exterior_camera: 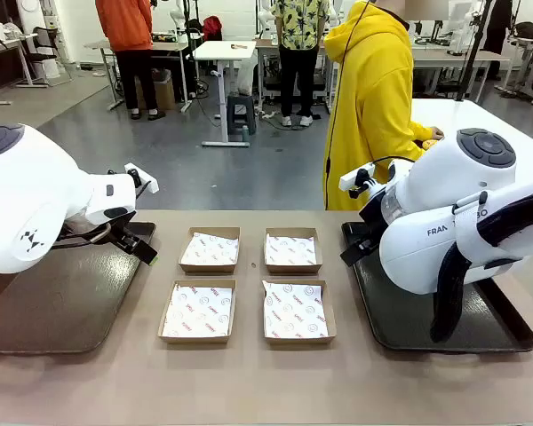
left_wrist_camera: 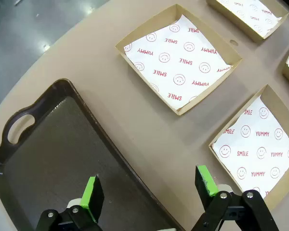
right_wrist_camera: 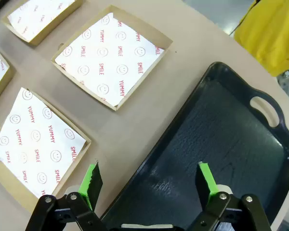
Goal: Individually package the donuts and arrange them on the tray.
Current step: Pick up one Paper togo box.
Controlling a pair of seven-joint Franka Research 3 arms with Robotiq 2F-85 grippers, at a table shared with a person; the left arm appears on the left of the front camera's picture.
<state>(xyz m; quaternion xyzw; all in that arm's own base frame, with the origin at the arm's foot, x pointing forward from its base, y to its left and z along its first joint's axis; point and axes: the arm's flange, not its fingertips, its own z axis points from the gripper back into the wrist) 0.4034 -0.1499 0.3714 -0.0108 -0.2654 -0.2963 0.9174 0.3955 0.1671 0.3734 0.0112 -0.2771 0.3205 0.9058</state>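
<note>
Both grippers are empty with their fingers wide apart. The left gripper [left_wrist_camera: 148,182] hangs over the inner edge of the left tray [left_wrist_camera: 53,159], and the right gripper [right_wrist_camera: 148,174] over the inner edge of the right tray [right_wrist_camera: 221,130]. The four boxes [exterior_camera: 208,230] sit two by two mid-table [exterior_camera: 249,382] and hold only printed paper [exterior_camera: 293,311]. I cannot tell where the donuts are. The person [exterior_camera: 373,106] stands at the far edge, so I judge packaging hasn't started.

When a donut comes, I'd take it across the ring's outer sides with a light squeeze, since soft dough dents and glaze smears on the pads. I'd lower it flat onto the middle of a liner. The boxes are thin brown cardboard with low walls, light enough to skid if nudged. The trays are dark, hard and faintly textured, with raised rims and handle cut-outs.
</note>
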